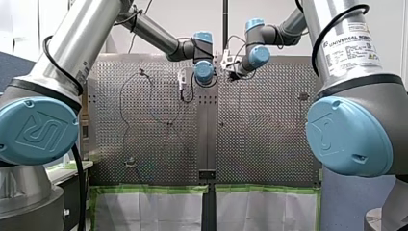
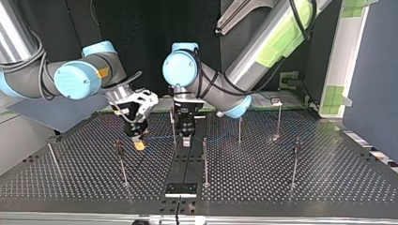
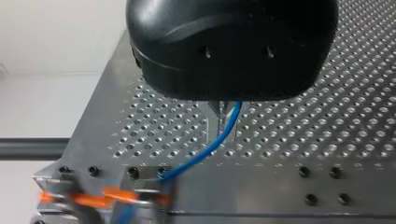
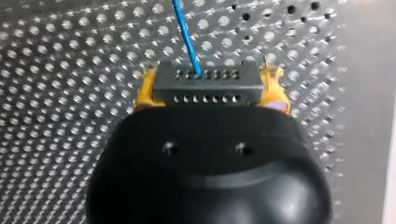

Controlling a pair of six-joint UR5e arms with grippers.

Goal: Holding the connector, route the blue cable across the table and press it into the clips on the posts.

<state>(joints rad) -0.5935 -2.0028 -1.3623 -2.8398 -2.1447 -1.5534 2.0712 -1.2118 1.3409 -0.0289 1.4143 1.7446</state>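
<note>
Front view, arms: my left arm [image 1: 159,36] and my right arm [image 1: 284,29] are reaching in from the frame's sides and meeting at its upper middle, over the far part of the perforated worktop [image 1: 269,144].
Front view, fingers: they are showing too small here to tell wide from narrow.
Top view, right gripper [image 2: 139,143]: it is pointing down at the left of the frame's middle, its yellow-tipped fingers hanging just above the worktop, beside a thin post [image 2: 120,157].
Top view, left gripper [image 2: 186,139]: it is standing upright at the frame's middle, tips close to the worktop's centre strip.
Top view, blue cable [image 2: 220,139]: it is running low across the middle of the frame, from the right gripper past the left gripper and on toward the posts at the right.
Left wrist view, left gripper [image 3: 223,112]: its metal fingers are sitting narrow, pinching the blue cable [image 3: 205,151], which is curving away beyond the tips toward a blurred orange shape.
Right wrist view, right gripper [image 4: 212,86]: its yellow fingers [image 4: 148,91] are clamping the two ends of the dark connector [image 4: 205,88].
Right wrist view, blue cable [image 4: 187,32]: it is leaving the connector's far face and running straight ahead over the worktop.
</note>
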